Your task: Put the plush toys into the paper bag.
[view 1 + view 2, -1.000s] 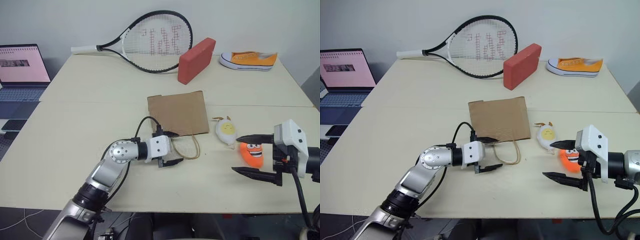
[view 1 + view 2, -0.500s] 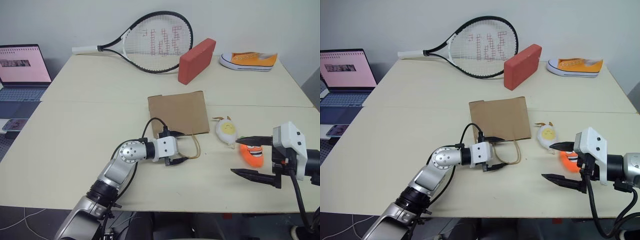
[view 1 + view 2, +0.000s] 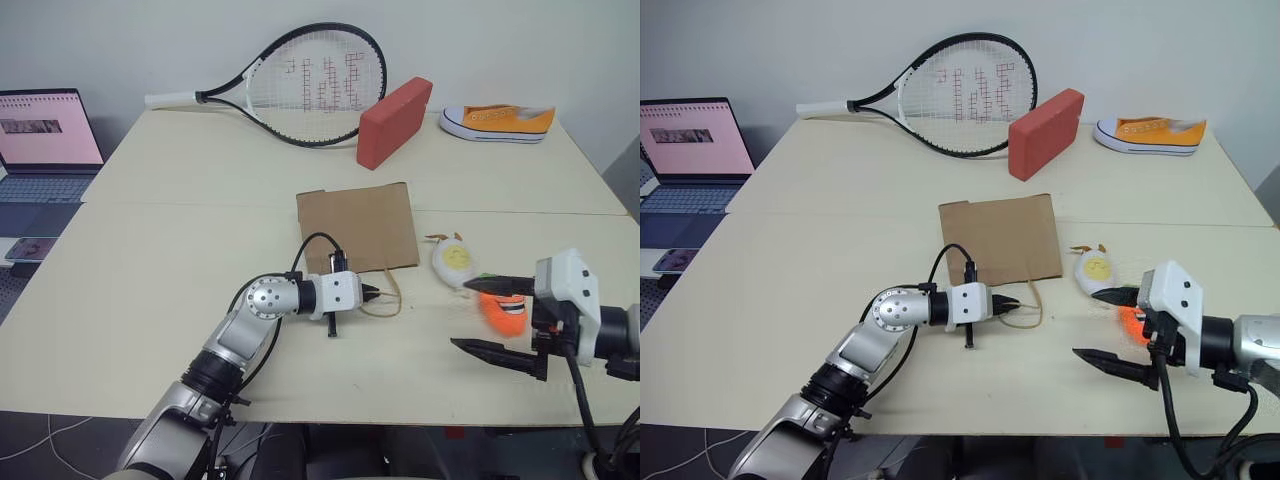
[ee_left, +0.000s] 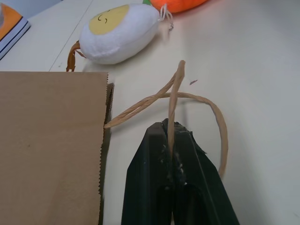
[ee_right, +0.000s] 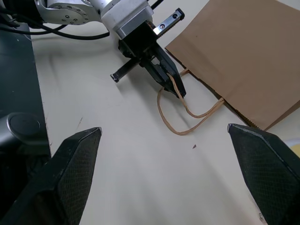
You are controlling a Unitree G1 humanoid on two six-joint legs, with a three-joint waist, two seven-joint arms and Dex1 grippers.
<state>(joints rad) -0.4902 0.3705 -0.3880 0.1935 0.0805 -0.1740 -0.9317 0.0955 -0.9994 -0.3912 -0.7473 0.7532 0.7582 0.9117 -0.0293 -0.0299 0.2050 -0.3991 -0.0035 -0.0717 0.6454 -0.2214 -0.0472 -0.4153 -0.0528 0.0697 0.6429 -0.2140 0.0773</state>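
The brown paper bag (image 3: 355,225) lies flat in the middle of the table, its twisted loop handles (image 3: 385,300) spread toward me. My left gripper (image 3: 372,294) is shut on one handle strand (image 4: 172,117), level with the tabletop. Right of the bag lies the white egg plush toy (image 3: 452,260), and just right of it and a little nearer me the orange carrot plush toy (image 3: 505,312). My right gripper (image 3: 460,314) hovers open beside the carrot, one finger above it and one nearer me, holding nothing.
A tennis racket (image 3: 310,80), a red block (image 3: 393,120) and a yellow sneaker (image 3: 497,120) lie along the back of the table. A laptop (image 3: 40,135) sits off the left side.
My left gripper slid a little to the right and closed from wide open onto the bag's handle. The right gripper has stayed open beside the carrot.
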